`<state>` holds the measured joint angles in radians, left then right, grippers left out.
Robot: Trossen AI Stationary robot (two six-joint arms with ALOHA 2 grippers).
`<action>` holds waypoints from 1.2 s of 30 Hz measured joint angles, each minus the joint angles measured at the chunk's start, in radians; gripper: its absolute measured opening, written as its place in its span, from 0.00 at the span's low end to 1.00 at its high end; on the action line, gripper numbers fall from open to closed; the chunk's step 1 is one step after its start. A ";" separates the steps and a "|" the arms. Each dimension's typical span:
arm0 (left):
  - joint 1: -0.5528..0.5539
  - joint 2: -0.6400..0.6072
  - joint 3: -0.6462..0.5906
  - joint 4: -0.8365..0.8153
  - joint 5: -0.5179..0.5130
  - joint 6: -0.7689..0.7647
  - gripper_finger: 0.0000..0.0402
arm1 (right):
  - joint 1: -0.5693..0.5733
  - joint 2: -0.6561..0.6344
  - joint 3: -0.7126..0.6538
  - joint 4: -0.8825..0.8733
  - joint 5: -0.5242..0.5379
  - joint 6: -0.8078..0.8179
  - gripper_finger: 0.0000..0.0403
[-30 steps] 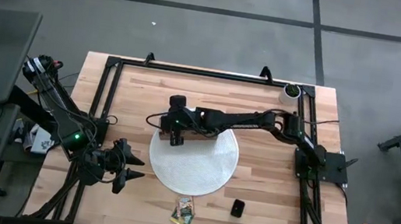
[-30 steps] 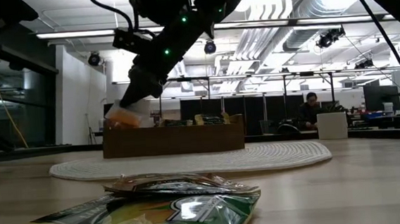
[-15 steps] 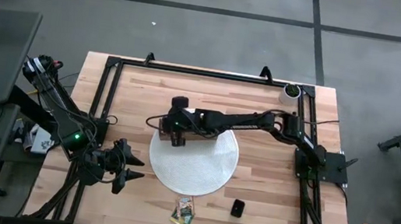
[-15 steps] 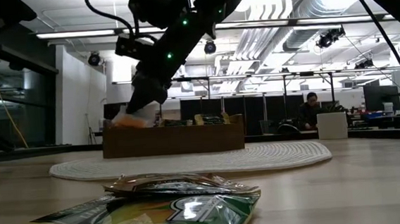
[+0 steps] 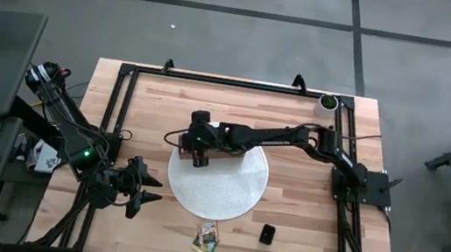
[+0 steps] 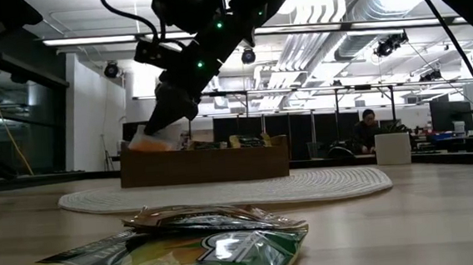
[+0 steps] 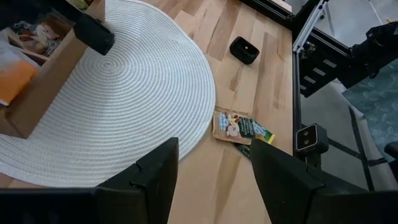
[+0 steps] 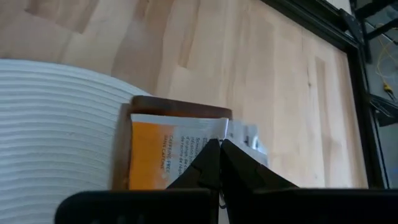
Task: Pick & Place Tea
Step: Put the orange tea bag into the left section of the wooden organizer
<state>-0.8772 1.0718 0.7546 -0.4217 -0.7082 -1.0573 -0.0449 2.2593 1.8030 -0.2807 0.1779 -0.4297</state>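
My right gripper [image 5: 195,151] reaches over the left end of the brown wooden box [image 6: 205,163], which stands on the round white mat [image 5: 221,187]. It is shut on an orange tea packet [image 8: 158,158], seen at the box's end compartment in the low view [image 6: 149,141]. More packets [image 6: 245,141] stick up inside the box. Two loose tea packets [image 5: 207,238] lie overlapped on the bare table near the near edge [image 7: 239,127]. My left gripper [image 7: 214,180] waits open near the table's left near corner [image 5: 139,190]. My right gripper pinches the orange tea packet by its white-banded edge [image 8: 208,134] between its two shut fingers, slanting down from above. The packet hangs tilted below the fingers [image 6: 168,112], with its lower part at the rim of the box's left end compartment.
A small black object [image 5: 268,234] lies on the table right of the loose packets. A white cup [image 5: 327,102] stands at the far right corner. A black metal frame [image 5: 127,72] runs round the table. A person [image 6: 368,123] sits far behind the table.
My right gripper has sunk a little over the box's left end, bringing the orange packet lower toward the end compartment. The packet stays between the fingers.
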 joint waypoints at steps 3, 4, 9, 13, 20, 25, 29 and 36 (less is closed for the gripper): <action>0.000 0.000 0.000 0.000 0.000 0.000 0.50 | -0.001 0.000 0.000 0.004 0.024 0.000 0.00; 0.000 0.000 0.000 0.000 0.000 0.000 0.50 | -0.002 0.000 0.000 0.008 0.033 -0.001 0.00; 0.000 0.000 0.000 0.000 0.000 0.000 0.50 | -0.010 0.000 0.000 0.008 0.017 -0.001 0.00; 0.000 0.000 0.000 0.000 0.000 0.000 0.50 | -0.009 0.000 0.000 0.009 -0.004 -0.001 0.00; 0.000 0.000 0.000 0.000 0.002 -0.003 0.50 | -0.009 0.001 0.000 0.011 -0.033 -0.006 0.01; 0.000 0.000 0.000 0.000 0.003 -0.003 0.50 | -0.013 0.001 0.000 0.016 -0.028 0.000 0.07; 0.000 0.000 0.000 0.000 0.003 -0.004 0.50 | -0.013 0.001 0.000 0.016 -0.009 0.002 0.15; 0.000 0.000 0.000 0.000 0.003 -0.004 0.50 | -0.013 0.001 0.000 0.016 -0.028 0.004 0.30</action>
<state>-0.8774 1.0716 0.7545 -0.4217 -0.7055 -1.0611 -0.0578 2.2604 1.8030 -0.2646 0.1502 -0.4255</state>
